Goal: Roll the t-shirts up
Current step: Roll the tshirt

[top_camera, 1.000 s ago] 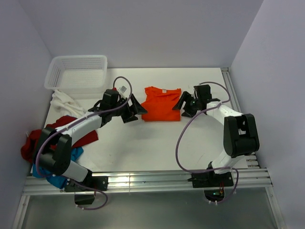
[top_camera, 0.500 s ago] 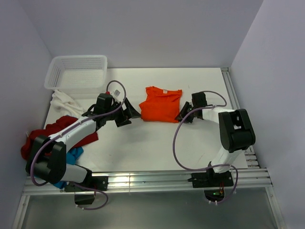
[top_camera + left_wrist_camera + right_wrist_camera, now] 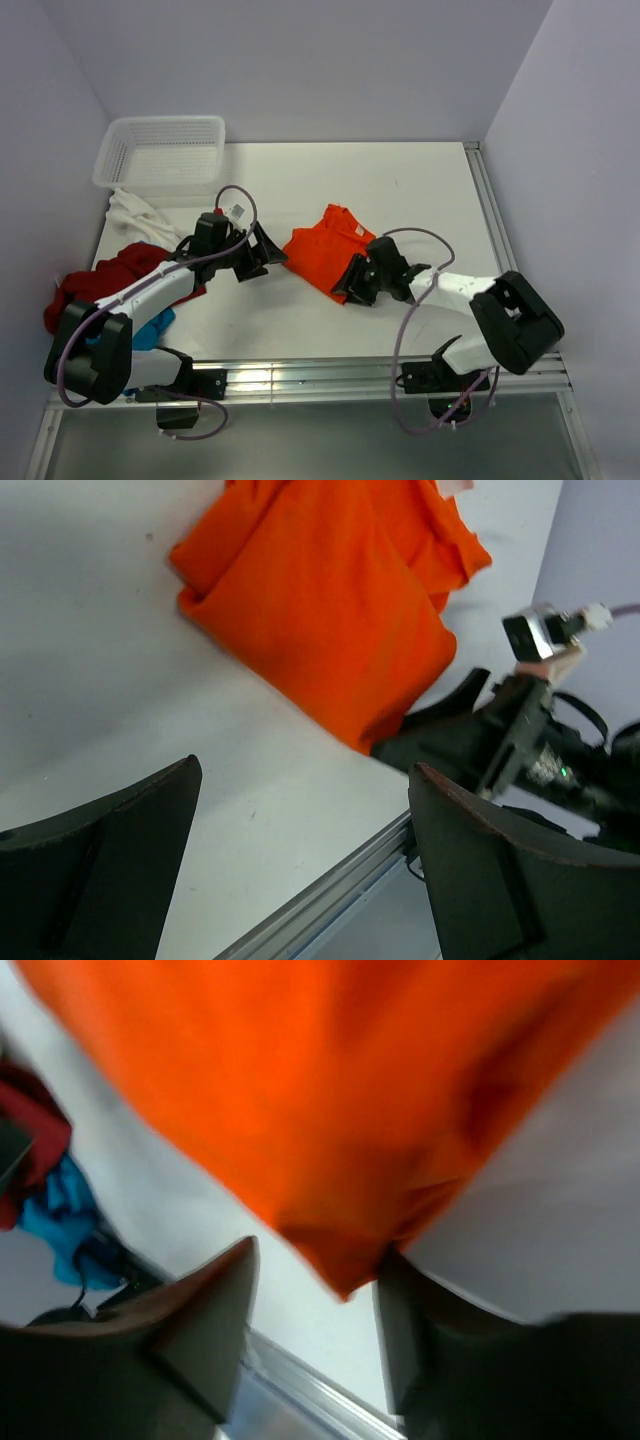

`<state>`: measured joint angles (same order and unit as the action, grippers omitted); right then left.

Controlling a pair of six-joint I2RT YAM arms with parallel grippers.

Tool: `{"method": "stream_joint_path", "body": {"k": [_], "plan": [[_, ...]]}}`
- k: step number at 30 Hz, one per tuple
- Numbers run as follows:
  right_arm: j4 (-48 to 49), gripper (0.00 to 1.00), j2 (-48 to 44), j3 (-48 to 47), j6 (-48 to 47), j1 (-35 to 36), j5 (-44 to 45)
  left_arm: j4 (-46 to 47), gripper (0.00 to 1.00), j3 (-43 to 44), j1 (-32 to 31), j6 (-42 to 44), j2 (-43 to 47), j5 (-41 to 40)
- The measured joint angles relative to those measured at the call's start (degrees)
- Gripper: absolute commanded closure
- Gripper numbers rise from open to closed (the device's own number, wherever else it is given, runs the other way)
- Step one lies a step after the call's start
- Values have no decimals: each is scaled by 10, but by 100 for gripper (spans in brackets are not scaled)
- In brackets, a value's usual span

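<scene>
Orange t-shirt (image 3: 322, 250): middle of the worktop (image 3: 420, 180), folded flat, collar end far, near corner pointing at the right arm.
Right fingers (image 3: 190, 1330): partly apart, straddling that near corner; clamped or loose, cannot tell.
Left fingers (image 3: 120, 850): spread wide, empty, just beside the shirt's left edge, not touching.
Others: dark red t-shirt (image 3: 90, 285), blue t-shirt (image 3: 150, 328), white t-shirt (image 3: 135, 215), heaped at the left edge, well apart.
Handling: light, limp, probably prone to sliding and unfolding; best pinched through all layers at both near corners, rolled evenly.
</scene>
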<state>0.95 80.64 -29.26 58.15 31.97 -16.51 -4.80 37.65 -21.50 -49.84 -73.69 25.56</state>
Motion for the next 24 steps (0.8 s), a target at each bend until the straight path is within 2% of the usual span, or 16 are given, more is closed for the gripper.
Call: {"method": "stream_joint_path", "body": {"k": [2,6,12,17,24], "plan": [[-4,32,-34,12,22,42,9,11,10,-15,2,-1,0,0],[-66,32,-92,12,35,75,30,40,12,-55,7,-10,3,0],[-165,34,-160,-31,6,80,74,103,15,-99,10,-37,-6,0],[-211,36,-176,-61,-25,81,100,181,17,-124,10,-73,-32,-6],[-279,36,-182,-86,-40,82,146,267,20,-154,-4,-156,-54,-73]]}}
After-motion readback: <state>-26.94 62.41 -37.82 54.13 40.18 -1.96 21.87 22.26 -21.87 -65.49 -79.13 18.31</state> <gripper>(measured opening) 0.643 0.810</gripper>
